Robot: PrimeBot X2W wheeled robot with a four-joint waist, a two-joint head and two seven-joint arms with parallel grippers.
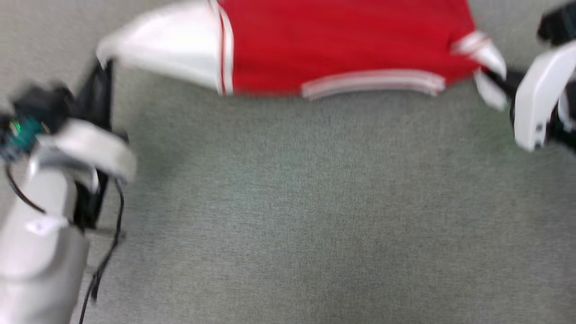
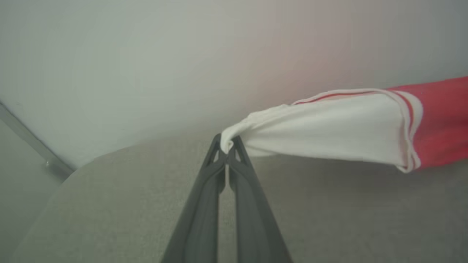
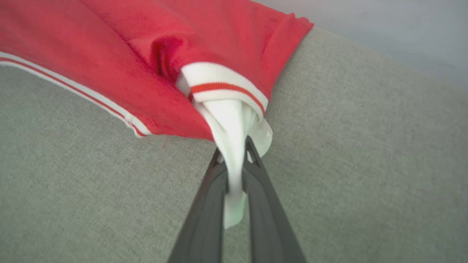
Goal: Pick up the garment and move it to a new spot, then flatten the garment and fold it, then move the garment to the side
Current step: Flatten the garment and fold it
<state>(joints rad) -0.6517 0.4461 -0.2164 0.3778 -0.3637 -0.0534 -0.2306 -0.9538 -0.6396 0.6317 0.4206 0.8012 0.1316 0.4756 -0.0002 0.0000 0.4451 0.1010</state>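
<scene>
Left claw [image 2: 226, 147] is pinched together on the bunched end of 1 white sleeve [image 2: 321, 129]. The right claw [image 3: 236, 160] is clamped on the other sleeve [image 3: 234, 138], a thin white strand running down between its fingers.

The grey cloth-covered desk [image 1: 288, 216] takes up most of the head view. The garment [image 1: 342, 40] lies across the top of that frame, stretched sideways between the 2 claws, its red body low over the desk and its striped collar [image 1: 373, 81] facing the camera.

Both grips look slim, I judge. The left one holds only a small nip at the very tips, and the right holds a narrow twist, so a harder sideways pull could slide either sleeve free and drop that end in a heap. In the right wrist view a red corner [image 3: 298, 23] at upper right lies at the desk's far edge, so a move further that way might hang cloth over it.

The blurred head view gives the whole span, while the wrist views give each pinch clearly.
</scene>
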